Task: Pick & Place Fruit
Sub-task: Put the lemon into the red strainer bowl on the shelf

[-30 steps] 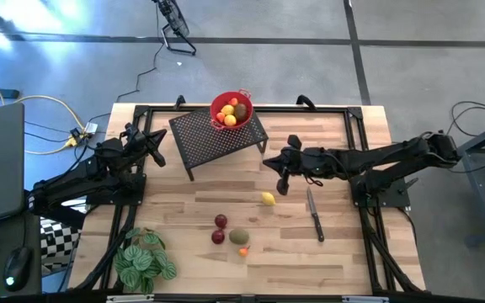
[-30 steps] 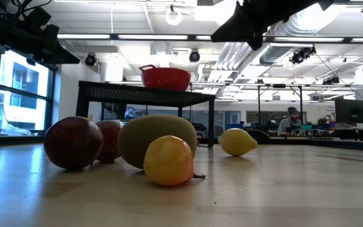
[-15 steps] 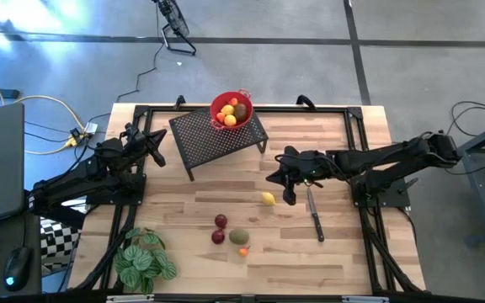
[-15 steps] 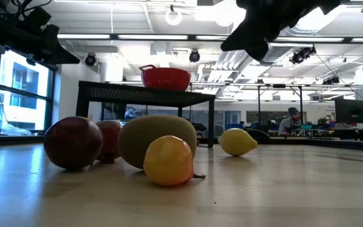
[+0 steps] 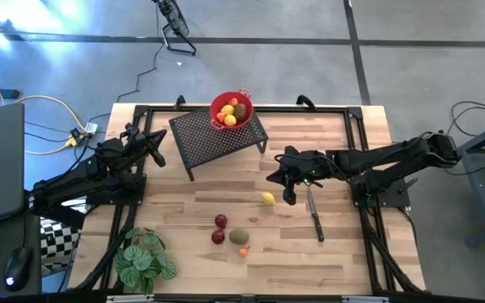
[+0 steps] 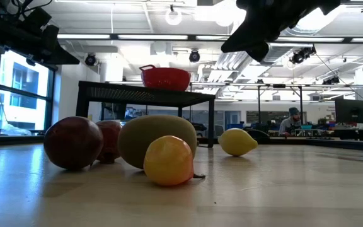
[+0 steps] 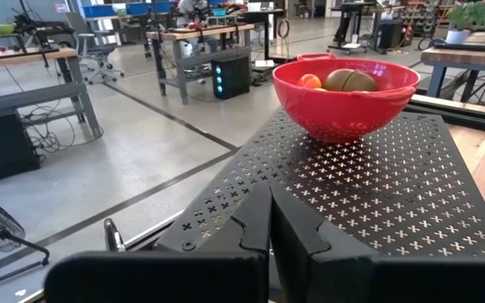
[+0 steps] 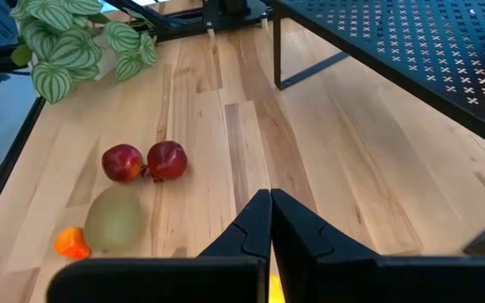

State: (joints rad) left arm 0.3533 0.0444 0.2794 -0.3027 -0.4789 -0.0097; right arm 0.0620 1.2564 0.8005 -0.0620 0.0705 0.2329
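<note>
Red mesh bowl (image 5: 231,110) on a black perforated stand (image 5: 218,137) at the far middle of the wooden table (image 5: 343,252). Knife (image 5: 314,215) flat on the right side, green leafy plant (image 5: 145,259) at the near left corner. Person (image 6: 290,120) seated at a desk in the room beyond.

Both arms are basically all black, chunky jointed segments with a matte finish. The right arm (image 5: 377,158) has a tiny green light glowing near its wrist, and dark cables run along the links. The left arm (image 5: 91,172) looks the same, boxy and dark. Fingers (image 7: 306,240) are smooth black wedges with angled faces, mounted on a flat black bar.
</note>
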